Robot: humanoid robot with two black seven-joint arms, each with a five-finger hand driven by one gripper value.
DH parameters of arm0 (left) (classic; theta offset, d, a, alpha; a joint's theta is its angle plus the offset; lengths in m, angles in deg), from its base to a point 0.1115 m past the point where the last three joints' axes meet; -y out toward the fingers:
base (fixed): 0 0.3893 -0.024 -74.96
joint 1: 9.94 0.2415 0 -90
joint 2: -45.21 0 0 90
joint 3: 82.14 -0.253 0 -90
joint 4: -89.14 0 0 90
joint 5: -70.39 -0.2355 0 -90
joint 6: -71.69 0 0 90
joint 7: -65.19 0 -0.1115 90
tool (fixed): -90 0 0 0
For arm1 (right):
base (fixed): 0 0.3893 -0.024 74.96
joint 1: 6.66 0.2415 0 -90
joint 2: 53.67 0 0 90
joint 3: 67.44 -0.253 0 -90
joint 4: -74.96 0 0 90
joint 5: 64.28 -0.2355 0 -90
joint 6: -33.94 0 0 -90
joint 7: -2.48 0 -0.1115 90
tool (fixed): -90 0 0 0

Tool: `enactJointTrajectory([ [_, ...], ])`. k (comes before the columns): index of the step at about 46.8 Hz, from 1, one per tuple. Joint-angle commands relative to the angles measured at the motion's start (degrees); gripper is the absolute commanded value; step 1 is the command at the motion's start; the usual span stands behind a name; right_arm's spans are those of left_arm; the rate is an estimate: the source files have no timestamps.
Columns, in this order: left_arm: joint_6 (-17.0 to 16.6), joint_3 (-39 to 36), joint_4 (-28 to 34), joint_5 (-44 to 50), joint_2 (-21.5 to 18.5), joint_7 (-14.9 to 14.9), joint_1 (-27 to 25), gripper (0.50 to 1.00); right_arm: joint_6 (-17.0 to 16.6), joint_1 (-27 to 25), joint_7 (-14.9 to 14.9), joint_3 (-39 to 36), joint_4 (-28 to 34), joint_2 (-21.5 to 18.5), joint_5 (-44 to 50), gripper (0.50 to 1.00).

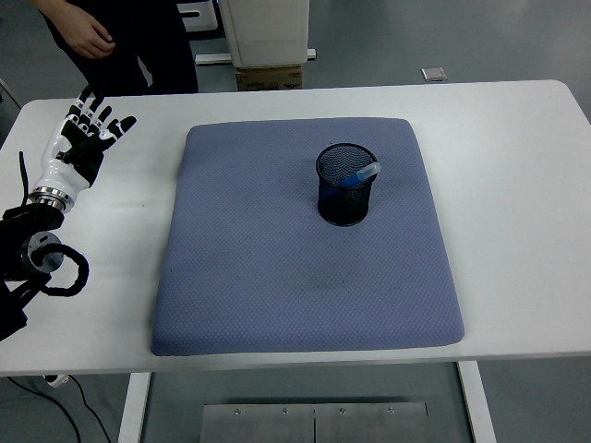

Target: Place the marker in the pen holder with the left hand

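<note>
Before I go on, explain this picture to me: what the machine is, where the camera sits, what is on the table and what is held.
This is one view from a camera high on a humanoid robot, looking down over a white table. The robot's black left arm comes in from the left edge and ends in a five-fingered left hand, fingers spread, holding nothing, over the table's left side. The right arm is out of view. A blue-grey mat covers the table's middle. On it stands a black mesh pen holder, with a blue marker leaning inside, its end over the rim. At the top left a person stands behind the table.
</note>
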Motion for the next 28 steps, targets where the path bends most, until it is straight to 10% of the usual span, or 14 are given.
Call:
enactJointTrajectory([
  [1,0.0,0.1,-1.0,1.0,-0.1,-1.1,0.2,1.000,0.0,0.0,0.0,0.0,0.0,0.0,0.0,1.000],
  [28,1.4,1.2,-1.5,1.3,-0.3,-1.1,0.4,1.000,-0.6,-0.1,0.4,-0.4,-0.7,0.0,-0.5,1.000],
])
